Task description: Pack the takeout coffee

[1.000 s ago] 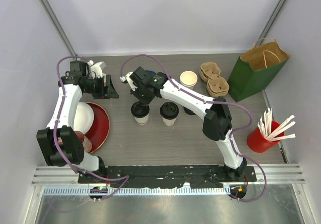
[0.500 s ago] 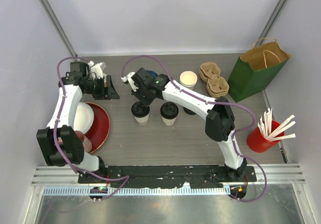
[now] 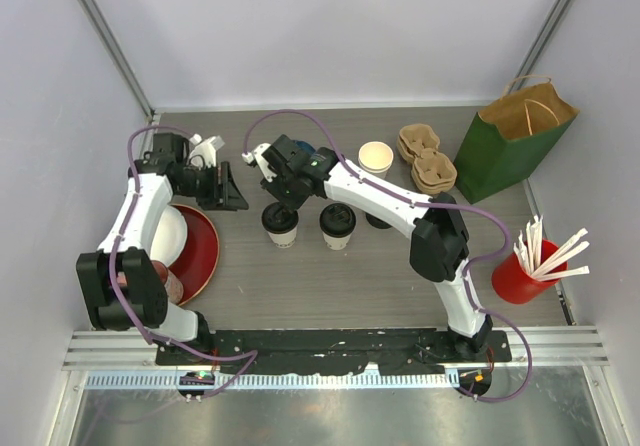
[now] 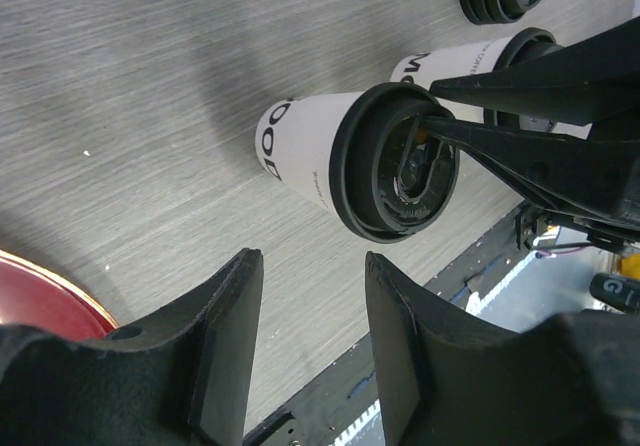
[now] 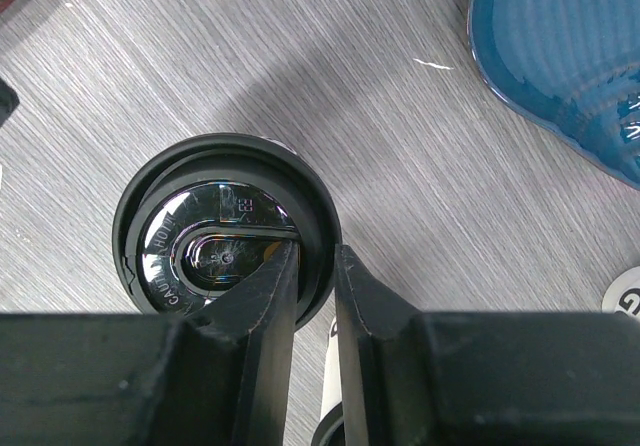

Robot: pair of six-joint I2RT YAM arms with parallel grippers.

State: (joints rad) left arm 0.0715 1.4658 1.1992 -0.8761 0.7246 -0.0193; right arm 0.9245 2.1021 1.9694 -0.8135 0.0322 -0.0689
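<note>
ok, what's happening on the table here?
Right hand is on one coffee cup, fingers astride the rim of its black lid; can't tell if it's pinching. Left hand hovers open and empty beside that cup. The other cup stands next to it; both are on the table, not in the green bag.

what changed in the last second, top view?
Left gripper swung right and toward the near edge, closing in on the left cup, jaws open and empty. Right gripper barely shifted; it straddles the rim of that cup's lid, grip unclear. Unmoved: left cup, right cup, green bag, straw cup.
</note>
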